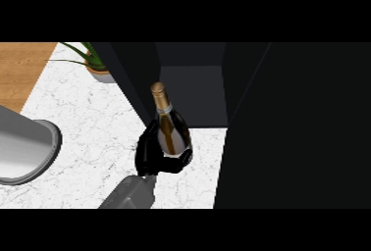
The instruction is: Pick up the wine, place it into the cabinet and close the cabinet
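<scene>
White marble desk [87, 127] fronts a dark open cabinet [196, 93] as one hand [156, 154], fingers curled around its lower body, holds the wine bottle [170, 125] upright at the opening.

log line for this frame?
phase: carry to cabinet | robot hand: shut on wine bottle | cabinet: open, bottle not yet inside

One grey arm [130, 193] came up from the bottom edge. Its black hand [156, 154] was curled tight around the wine bottle [170, 125].
</scene>
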Robot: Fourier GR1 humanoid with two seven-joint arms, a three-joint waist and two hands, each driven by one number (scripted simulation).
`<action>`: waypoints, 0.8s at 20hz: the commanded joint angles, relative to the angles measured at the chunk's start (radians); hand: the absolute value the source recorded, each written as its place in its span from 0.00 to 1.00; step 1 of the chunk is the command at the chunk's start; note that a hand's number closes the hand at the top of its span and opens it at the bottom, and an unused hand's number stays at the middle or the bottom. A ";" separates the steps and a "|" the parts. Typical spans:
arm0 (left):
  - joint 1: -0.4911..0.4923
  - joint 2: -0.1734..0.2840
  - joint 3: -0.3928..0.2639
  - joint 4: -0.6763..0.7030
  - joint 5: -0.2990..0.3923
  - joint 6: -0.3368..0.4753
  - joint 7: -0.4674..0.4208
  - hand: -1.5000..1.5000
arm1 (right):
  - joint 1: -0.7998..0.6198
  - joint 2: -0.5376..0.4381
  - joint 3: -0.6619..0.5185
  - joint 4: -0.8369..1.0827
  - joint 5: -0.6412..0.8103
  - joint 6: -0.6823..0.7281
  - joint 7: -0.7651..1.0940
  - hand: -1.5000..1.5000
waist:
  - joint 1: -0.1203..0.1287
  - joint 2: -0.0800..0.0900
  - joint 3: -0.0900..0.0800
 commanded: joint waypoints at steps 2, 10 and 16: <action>-0.107 0.000 -0.065 0.043 0.092 0.074 -0.035 1.00 | 0.004 -0.028 -0.093 0.068 -0.093 0.058 -0.084 0.00 | -0.001 0.001 0.000; -0.270 0.000 -0.062 0.194 0.218 0.096 -0.042 1.00 | 0.076 -0.012 -0.041 -0.023 -0.091 0.060 -0.065 0.00 | -0.014 0.002 0.000; -0.405 0.000 0.054 0.310 0.220 0.033 -0.003 1.00 | 0.012 0.000 -0.021 0.005 -0.042 0.016 -0.024 0.00 | -0.008 0.002 0.000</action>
